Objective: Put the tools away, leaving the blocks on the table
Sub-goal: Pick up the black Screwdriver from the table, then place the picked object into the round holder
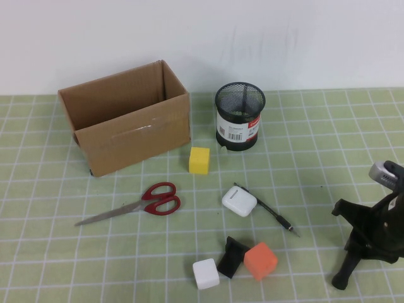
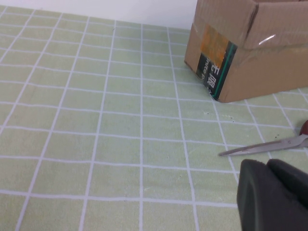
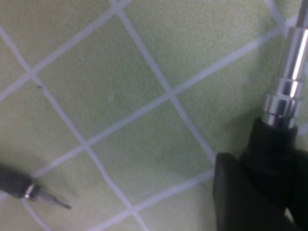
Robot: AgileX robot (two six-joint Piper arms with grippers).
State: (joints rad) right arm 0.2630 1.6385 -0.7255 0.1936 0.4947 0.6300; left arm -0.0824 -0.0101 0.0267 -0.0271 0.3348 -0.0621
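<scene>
The right gripper (image 1: 353, 268) sits low at the table's (image 1: 315, 145) near right corner, jaws pinching the screwdriver (image 3: 284, 96); the left gripper (image 2: 272, 195) shows only as a dark body in its wrist view, its jaws shut on nothing. The scissors (image 1: 136, 205) lie in front of the box (image 1: 126, 120); the pen (image 1: 268, 211) lies beside the white case (image 1: 239, 201); the yellow (image 1: 199, 160), white (image 1: 206, 274) and orange (image 1: 261, 261) blocks and the wedge (image 1: 231, 257) rest on the table; the mesh cup (image 1: 239, 116) stands right of the box.
</scene>
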